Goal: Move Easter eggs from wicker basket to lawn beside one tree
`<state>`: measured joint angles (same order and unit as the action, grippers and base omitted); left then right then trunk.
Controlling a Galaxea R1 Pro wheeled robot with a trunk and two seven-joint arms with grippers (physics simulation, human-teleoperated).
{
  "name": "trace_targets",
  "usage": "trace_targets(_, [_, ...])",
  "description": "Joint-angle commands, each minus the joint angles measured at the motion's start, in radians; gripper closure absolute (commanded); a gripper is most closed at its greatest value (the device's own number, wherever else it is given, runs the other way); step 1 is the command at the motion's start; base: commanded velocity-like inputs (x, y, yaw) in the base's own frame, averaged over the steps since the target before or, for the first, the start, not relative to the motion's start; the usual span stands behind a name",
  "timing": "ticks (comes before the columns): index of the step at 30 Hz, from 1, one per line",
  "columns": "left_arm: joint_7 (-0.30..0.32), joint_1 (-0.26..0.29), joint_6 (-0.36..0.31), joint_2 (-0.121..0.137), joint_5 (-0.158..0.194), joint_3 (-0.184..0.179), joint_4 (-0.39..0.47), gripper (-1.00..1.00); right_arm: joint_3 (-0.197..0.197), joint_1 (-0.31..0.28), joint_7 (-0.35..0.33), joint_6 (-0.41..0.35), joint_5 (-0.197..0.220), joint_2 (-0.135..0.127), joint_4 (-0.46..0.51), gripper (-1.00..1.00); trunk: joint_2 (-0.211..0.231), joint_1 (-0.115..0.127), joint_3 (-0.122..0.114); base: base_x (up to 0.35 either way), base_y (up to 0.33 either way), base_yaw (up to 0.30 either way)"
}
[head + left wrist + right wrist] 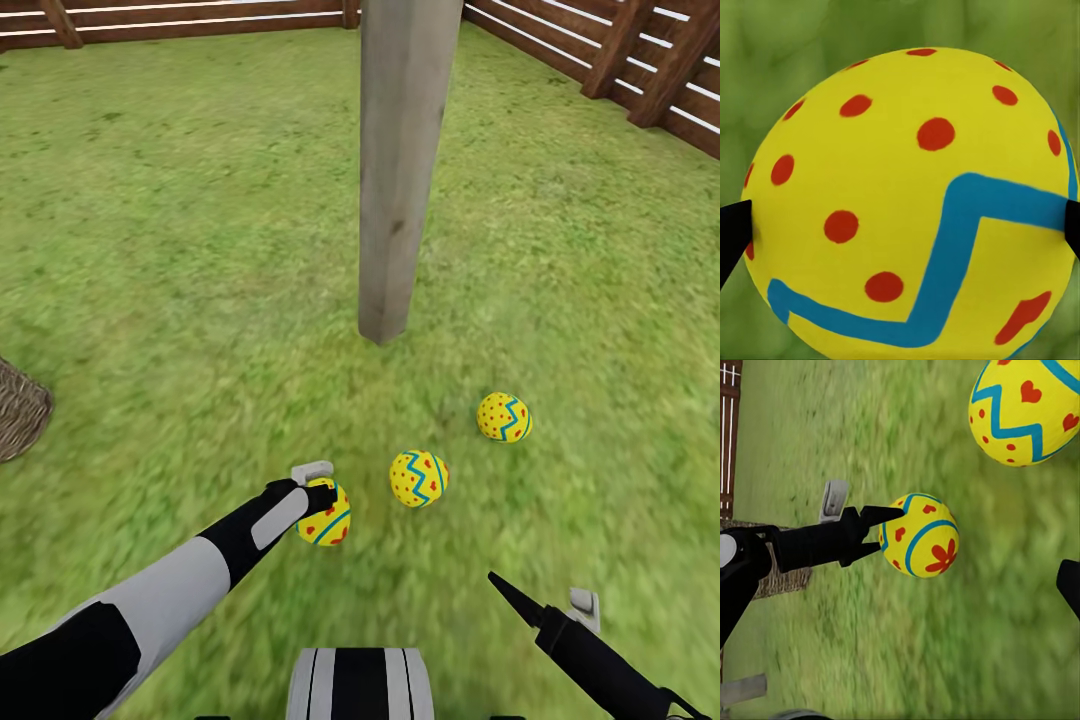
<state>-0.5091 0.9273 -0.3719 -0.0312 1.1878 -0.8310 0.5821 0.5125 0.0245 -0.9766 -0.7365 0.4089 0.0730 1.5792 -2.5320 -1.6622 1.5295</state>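
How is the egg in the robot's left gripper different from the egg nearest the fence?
The held egg sits between the left gripper's fingers, nearest the robot; the far egg lies free on the lawn, touched by nothing. The held egg is left of the tree trunk; the far egg is right of it. Both are yellow with blue zigzags and red marks.

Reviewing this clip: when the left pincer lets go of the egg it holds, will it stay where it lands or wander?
The held egg is smooth and rounded, so it probably rolls a little. The lawn looks flat, and the two released eggs sit near the tree trunk, so likely not far. The left pincer grips only its sides; it may slip.
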Motion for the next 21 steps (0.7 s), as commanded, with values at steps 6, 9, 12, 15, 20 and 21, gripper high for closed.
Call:
trace_targets(6, [-0.006, 0.001, 0.002, 0.001, 0.006, -0.005, 0.002, 1.00, 0.001, 0.000, -0.001, -0.006, 0.004, 0.001, 0.001, -1.00, -0.001, -0.001, 0.008, 0.002, 0.000, 0.000])
trace_targets(9, [-0.006, 0.001, 0.003, 0.001, 0.006, -0.005, 0.002, 1.00, 0.001, 0.000, -0.001, -0.006, 0.004, 0.001, 0.001, -1.00, -0.001, -0.002, 0.020, 0.000, 0.000, 0.000])
trace_targets(12, [-0.006, 0.001, 0.003, 0.001, 0.006, -0.005, 0.002, 1.00, 0.001, 0.000, -0.001, -0.006, 0.004, 0.000, 0.001, -1.00, -0.002, -0.003, 0.028, 0.000, 0.000, 0.000])
trace_targets(15, [-0.007, 0.001, 0.004, 0.001, 0.006, -0.005, 0.002, 1.00, 0.001, 0.000, -0.001, -0.006, 0.004, 0.000, 0.001, -1.00, -0.002, -0.003, 0.028, 0.000, 0.000, 0.000])
trace_targets(20, [-0.007, 0.001, 0.004, 0.001, 0.006, -0.005, 0.002, -1.00, 0.001, 0.000, -0.001, -0.006, 0.004, 0.001, 0.001, -1.00, -0.002, -0.003, 0.028, 0.000, 0.000, 0.000])
trace_targets(21, [-0.007, 0.001, 0.004, 0.001, 0.006, -0.005, 0.002, -1.00, 0.001, 0.000, -0.001, -0.006, 0.004, 0.001, 0.001, -1.00, -0.002, -0.003, 0.028, 0.000, 0.000, 0.000])
